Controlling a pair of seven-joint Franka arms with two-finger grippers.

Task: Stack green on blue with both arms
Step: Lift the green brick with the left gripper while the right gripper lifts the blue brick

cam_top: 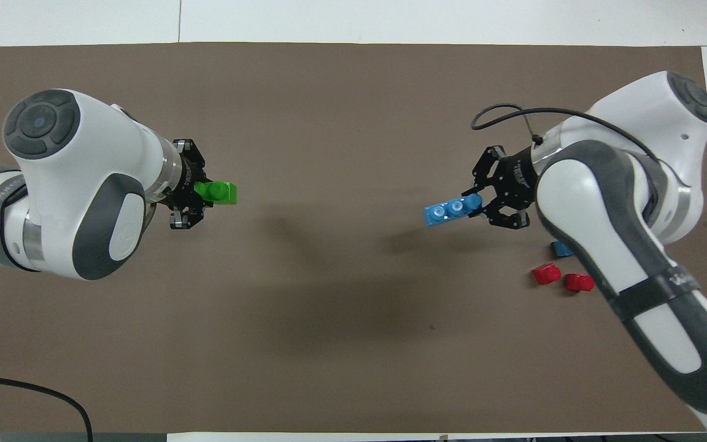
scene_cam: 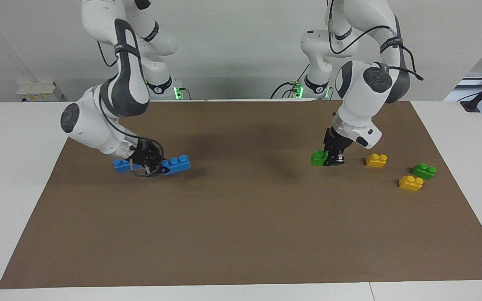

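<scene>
My left gripper (scene_cam: 332, 161) is shut on one end of a green two-stud brick (scene_cam: 319, 158) and holds it well above the brown mat; it also shows in the overhead view (cam_top: 203, 191) with the brick (cam_top: 220, 193) sticking out toward the table's middle. My right gripper (scene_cam: 157, 167) is shut on a light blue three-stud brick (scene_cam: 177, 163), tilted, over the mat; overhead the gripper (cam_top: 479, 205) and the brick (cam_top: 448, 212) show too. A second blue brick (scene_cam: 121, 165) lies on the mat under the right arm. A second green brick (scene_cam: 424, 170) lies toward the left arm's end.
Two yellow bricks (scene_cam: 376, 160) (scene_cam: 411, 182) lie beside the second green brick. Two red bricks (cam_top: 545, 274) (cam_top: 579, 282) lie near the second blue brick (cam_top: 561, 248). The brown mat (scene_cam: 241, 234) covers the white table.
</scene>
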